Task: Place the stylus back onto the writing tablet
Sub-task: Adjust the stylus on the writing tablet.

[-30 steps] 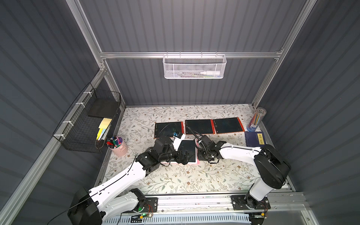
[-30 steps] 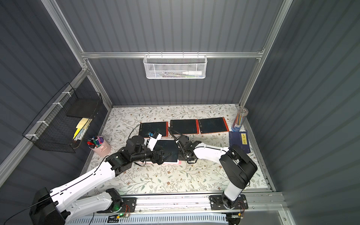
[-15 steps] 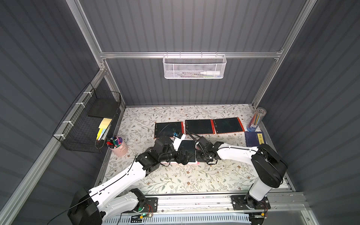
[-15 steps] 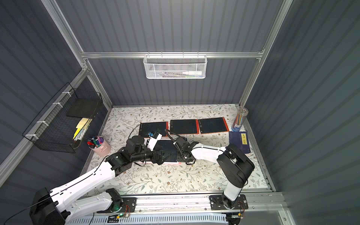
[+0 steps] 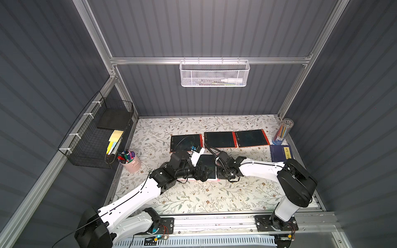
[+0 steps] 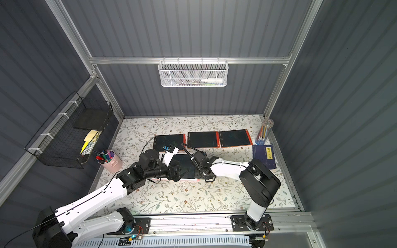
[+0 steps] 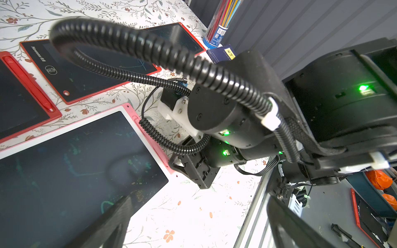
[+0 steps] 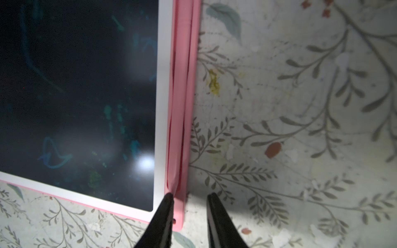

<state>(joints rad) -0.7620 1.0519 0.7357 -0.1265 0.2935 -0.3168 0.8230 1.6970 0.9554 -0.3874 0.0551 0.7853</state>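
The writing tablet [image 5: 206, 162] [image 6: 185, 162] is pink-framed with a white bezel and a dark screen, and lies flat at mid-table. In the right wrist view the pink stylus [image 8: 180, 107] lies along the slot in the tablet's [image 8: 86, 85] pink side strip. My right gripper [image 8: 190, 195] [image 5: 222, 174] points down at the strip's near end and is open. One finger is over the strip and the other over the table. My left gripper [image 7: 199, 223] [image 5: 203, 172] is wide open and holds nothing. One of its fingers [image 7: 116, 219] hangs over the tablet's [image 7: 75, 171] near screen corner.
Three red-framed tablets [image 5: 186, 142] [image 5: 219, 139] [image 5: 251, 138] lie in a row behind. A pink cup of markers [image 5: 130, 161] stands at the left. A pencil tube [image 5: 282, 132] and a blue book [image 5: 281, 152] are at the right. A wire basket [image 5: 101, 133] hangs on the left wall.
My right gripper has shifted slightly towards the tablet's side strip and its jaws have narrowed a little. The left arm has not moved.
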